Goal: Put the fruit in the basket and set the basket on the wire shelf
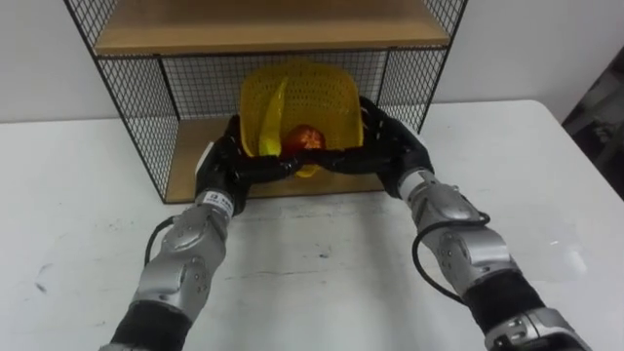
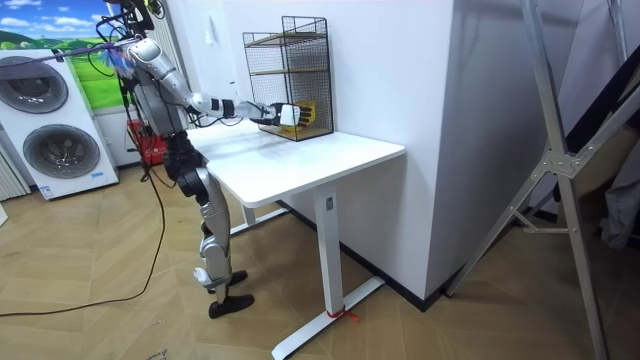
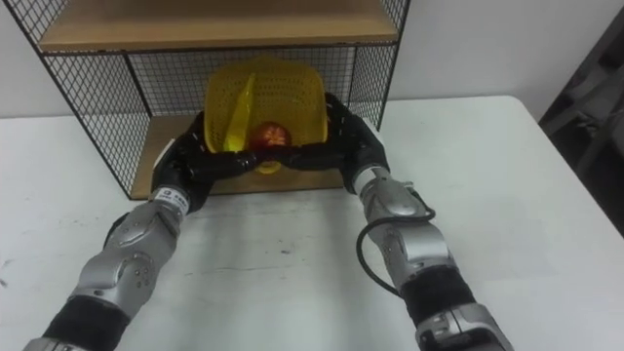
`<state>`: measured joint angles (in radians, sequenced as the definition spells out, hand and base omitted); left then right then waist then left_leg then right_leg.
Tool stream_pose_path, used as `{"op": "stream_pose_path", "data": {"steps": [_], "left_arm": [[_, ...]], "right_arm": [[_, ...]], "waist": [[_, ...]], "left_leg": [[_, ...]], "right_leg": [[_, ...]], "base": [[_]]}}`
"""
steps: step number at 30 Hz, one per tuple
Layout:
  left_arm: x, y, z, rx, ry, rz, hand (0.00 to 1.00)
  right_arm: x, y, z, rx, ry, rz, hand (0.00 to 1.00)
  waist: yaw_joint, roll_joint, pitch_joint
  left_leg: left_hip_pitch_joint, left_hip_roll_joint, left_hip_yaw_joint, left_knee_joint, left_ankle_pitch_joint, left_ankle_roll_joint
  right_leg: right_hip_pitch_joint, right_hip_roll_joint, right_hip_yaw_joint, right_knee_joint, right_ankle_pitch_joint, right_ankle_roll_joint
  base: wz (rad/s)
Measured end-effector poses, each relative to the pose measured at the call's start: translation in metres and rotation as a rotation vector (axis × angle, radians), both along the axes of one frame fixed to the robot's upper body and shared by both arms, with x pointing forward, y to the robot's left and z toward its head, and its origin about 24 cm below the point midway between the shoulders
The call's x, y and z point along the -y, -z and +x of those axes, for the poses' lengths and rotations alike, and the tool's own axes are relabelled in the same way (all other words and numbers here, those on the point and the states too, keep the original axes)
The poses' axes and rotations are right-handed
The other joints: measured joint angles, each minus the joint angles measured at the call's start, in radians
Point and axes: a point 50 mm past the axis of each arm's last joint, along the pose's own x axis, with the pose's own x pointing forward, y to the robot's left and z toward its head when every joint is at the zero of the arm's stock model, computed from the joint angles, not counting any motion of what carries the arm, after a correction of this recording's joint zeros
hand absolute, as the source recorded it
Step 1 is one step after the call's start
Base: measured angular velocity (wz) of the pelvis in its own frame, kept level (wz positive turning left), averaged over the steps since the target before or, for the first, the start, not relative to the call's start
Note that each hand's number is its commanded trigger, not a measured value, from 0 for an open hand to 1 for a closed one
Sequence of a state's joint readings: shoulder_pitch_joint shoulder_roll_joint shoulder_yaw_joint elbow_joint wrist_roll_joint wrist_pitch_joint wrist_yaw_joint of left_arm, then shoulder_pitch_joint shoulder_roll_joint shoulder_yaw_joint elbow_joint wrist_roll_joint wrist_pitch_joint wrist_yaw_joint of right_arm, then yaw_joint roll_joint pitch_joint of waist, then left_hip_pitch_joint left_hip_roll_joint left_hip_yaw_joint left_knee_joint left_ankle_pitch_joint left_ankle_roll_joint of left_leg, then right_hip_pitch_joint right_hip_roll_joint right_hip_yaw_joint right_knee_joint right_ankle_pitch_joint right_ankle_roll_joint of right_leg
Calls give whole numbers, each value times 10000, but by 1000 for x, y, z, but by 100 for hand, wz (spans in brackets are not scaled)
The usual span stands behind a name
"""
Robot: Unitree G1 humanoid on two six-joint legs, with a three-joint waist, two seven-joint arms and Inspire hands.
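Yellow perforated plastic basket hangs tipped toward the camera at the mouth of the lower bay of the black wire shelf with wooden boards, at 12 o'clock on the white worktop. Inside lie a long yellow banana, leaning at the basket's 9 o'clock side, and a round red fruit, low at 6 o'clock. The left robot hand is cupped against the basket from 8 o'clock and the right robot hand from 4 o'clock, their dark fingers lying open along its lower front edge.

The basket looks light and thin-walled and would likely flex if squeezed, so the stiffer rim, one side per hand, is the sensible hold. The load is small but loose. At this tilt the round fruit could roll and the banana could slide out, so levelling before setting down seems wise. Whether the base touches the lower board, I cannot tell.

The worktop is smooth and plain, set against a white wall. In the room view the robot stands at its edge with arms stretched forward. White washing machines stand at 9 o'clock, on a wood-pattern floor.
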<state>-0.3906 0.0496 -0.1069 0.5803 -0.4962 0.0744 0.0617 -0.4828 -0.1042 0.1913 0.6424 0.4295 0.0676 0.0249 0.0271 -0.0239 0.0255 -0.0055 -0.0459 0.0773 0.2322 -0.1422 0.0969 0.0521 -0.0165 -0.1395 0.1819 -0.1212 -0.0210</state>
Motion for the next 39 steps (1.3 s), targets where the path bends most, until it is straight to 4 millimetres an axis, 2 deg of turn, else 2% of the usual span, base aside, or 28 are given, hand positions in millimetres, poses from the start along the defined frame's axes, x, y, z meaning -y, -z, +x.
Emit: {"op": "stream_pose_path", "data": {"steps": [5, 9, 24, 29, 34, 39], "left_arm": [[-4, 1, 5, -291, -195, -42, 0], [-5, 0, 7, -468, -317, -284, 0], [-8, 1, 9, -654, -519, -220, 0], [-7, -4, 10, -677, -585, -171, 0], [-7, -17, 13, -91, -608, 39, 0], [-16, -29, 16, 439, -815, 236, 0]], "right_arm": [[1, 2, 1, -266, 47, 133, 0], [-1, 13, -1, -803, 99, 144, 0], [-1, 11, 4, -918, 142, 192, 0], [-1, 10, 4, -880, 138, 98, 0], [-3, 1, 7, -473, 70, -8, 0], [-6, -17, 10, 351, -4, 15, 0]], "waist": [[15, 27, -16], [20, 75, -11], [-30, 156, -32], [-97, 278, -110], [-110, 319, -145], [-203, 295, -159]], "left_leg": [[8, -3, -15, -26, -2, 0], [15, -5, -16, -58, -2, 0], [40, -15, -65, -93, 6, -6], [-5, -27, -119, -76, 21, -9], [12, -25, -131, -17, 39, -20], [27, -24, -133, -16, 40, -20]], "right_leg": [[21, -1, -6, 19, 1, 0], [21, 3, 13, 29, 4, 3], [37, -2, -18, 31, 5, 3], [21, -3, -11, 26, 5, 3], [40, -3, -20, 30, 5, 2], [52, -8, -65, 30, 2, 2]], "base": [[1], [0], [1], [2], [0], [0]]}}
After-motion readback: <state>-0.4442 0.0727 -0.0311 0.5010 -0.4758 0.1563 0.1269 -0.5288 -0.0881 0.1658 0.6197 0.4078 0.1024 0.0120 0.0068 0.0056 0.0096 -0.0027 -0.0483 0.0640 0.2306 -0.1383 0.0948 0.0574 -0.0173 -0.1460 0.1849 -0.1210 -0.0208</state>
